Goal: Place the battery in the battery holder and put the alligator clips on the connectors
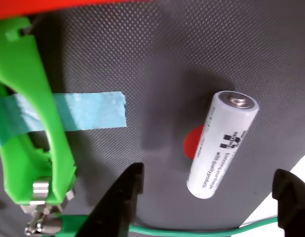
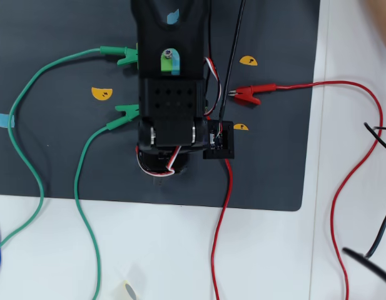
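Hovering wide open and empty, our gripper straddled the battery (holder at nine o'clock), fingers spread to clear its sides.

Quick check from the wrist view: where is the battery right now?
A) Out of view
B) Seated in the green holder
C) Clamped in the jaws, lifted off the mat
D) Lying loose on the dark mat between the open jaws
D: the battery lies on the dark mat, partly over a red dot, with both black jaws standing apart from it and the battery holder off to the left.
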